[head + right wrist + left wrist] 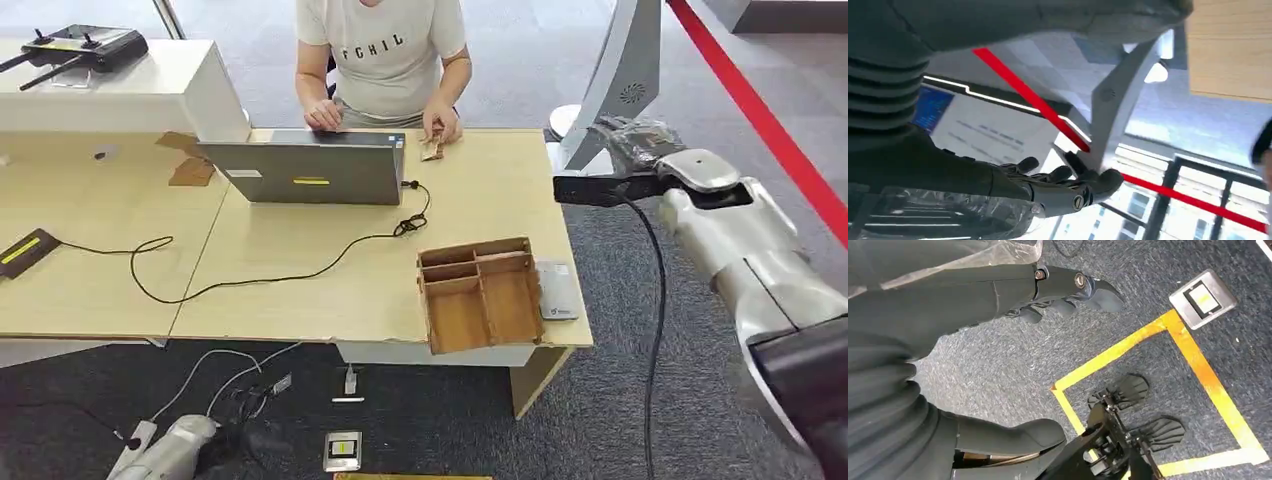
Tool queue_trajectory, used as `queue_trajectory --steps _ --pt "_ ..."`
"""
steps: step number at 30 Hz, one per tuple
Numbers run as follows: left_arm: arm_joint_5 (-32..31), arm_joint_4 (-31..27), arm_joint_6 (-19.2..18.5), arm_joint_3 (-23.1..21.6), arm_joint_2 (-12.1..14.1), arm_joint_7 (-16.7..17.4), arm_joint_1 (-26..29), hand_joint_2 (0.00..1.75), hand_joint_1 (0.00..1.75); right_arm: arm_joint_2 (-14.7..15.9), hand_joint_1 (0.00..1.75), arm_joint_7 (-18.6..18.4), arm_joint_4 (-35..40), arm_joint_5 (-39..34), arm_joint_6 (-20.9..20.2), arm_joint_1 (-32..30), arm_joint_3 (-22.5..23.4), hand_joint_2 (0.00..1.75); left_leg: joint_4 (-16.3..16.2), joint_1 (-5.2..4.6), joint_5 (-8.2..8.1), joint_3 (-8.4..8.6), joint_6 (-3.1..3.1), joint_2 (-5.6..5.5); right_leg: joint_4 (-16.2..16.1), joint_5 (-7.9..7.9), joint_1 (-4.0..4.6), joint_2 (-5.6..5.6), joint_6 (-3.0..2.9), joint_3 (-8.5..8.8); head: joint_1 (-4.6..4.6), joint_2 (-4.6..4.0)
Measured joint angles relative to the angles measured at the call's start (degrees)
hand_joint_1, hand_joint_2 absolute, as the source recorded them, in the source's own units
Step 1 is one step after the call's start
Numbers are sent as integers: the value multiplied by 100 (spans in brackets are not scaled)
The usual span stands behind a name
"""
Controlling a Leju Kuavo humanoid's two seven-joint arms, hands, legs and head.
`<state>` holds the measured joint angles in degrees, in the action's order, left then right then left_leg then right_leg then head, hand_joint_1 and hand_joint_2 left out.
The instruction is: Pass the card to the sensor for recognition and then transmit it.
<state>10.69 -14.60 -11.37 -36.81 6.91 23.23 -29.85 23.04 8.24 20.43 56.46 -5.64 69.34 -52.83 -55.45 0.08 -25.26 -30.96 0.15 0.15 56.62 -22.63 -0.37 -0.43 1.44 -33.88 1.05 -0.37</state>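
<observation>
So you've got one laptop [305, 168] on the wooden table [300, 300], one wooden divided tray [478, 295] near the front right corner with one small grey sensor pad [556, 290] right beside it, and one black cable [250, 270] snaking across the top. There's one person [382, 55] at the far side, one black remote controller [85, 47] on the white counter, and one dark slim device [25, 251] at the left edge. Down on the carpet you'll count one floor socket [343, 450] and one yellow tape square [1168, 390].

The right arm [745, 250] is silver with a black cable [655, 300]; dark grey hands [1068, 290] have ribbed covers and round screws.
</observation>
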Motion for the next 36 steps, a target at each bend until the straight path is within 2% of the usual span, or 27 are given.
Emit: queue_trajectory --steps 6,10,13,16,20,23,26,29,31,33,36 --pt "98 20 118 2 26 20 55 175 0 688 0 -665 -271 -164 35 -83 129 0 1 0 -1 -5 1 -8 -3 -2 0 -6 2 -1 0 0" --pt "190 28 179 2 42 55 100 175 0 1154 0 -1207 -407 -702 -24 -505 361 0 3 5 -7 -7 7 -13 -7 -4 4 -10 4 7 2 0" --pt "276 28 227 0 59 79 136 175 0 1471 0 -1554 -505 -1229 -120 -1171 669 0 4 9 -13 -4 11 -26 -18 -9 13 -22 7 26 -2 0" --pt "382 33 267 0 87 79 197 175 0 1687 0 -1700 -577 -1667 -20 -2059 992 0 6 17 -19 0 14 -39 -24 -16 19 -37 13 37 2 0" --pt "516 33 490 0 140 20 320 175 0 1803 0 -1853 -636 -2700 466 -3495 1581 0 9 26 -28 2 13 -58 -28 -35 29 -61 13 45 -2 0" --pt "546 33 625 2 190 -83 472 175 0 1696 0 -1840 -691 -3241 1025 -4599 2091 0 14 31 -38 6 10 -86 -25 -54 33 -85 8 58 2 0" --pt "566 33 706 0 247 -127 596 175 0 1376 0 -2020 -723 -3353 1286 -5381 2442 0 22 38 -49 11 -5 -75 -25 -64 37 -83 -7 62 2 0" --pt "575 33 715 -2 284 -138 660 175 0 792 0 -2575 -760 -3366 1473 -5855 2767 0 25 46 -50 24 -8 -57 -23 -68 45 -76 -14 61 0 0" --pt "627 33 688 -4 310 -116 673 175 0 359 0 -2706 -774 -3353 1606 -6039 2927 0 27 46 -46 33 -16 -52 -18 -74 46 -71 -26 61 4 0" --pt "727 33 662 -4 349 -83 674 175 0 -20 0 -2586 -776 -3272 1705 -6148 3055 0 28 48 -46 41 -26 -42 -18 -74 50 -66 -29 62 7 0" --pt "941 33 636 -4 428 -48 675 175 0 -408 0 -2221 -800 -3101 1825 -6252 3158 0 29 45 -43 46 -31 -38 -11 -74 45 -64 -31 62 2 0"
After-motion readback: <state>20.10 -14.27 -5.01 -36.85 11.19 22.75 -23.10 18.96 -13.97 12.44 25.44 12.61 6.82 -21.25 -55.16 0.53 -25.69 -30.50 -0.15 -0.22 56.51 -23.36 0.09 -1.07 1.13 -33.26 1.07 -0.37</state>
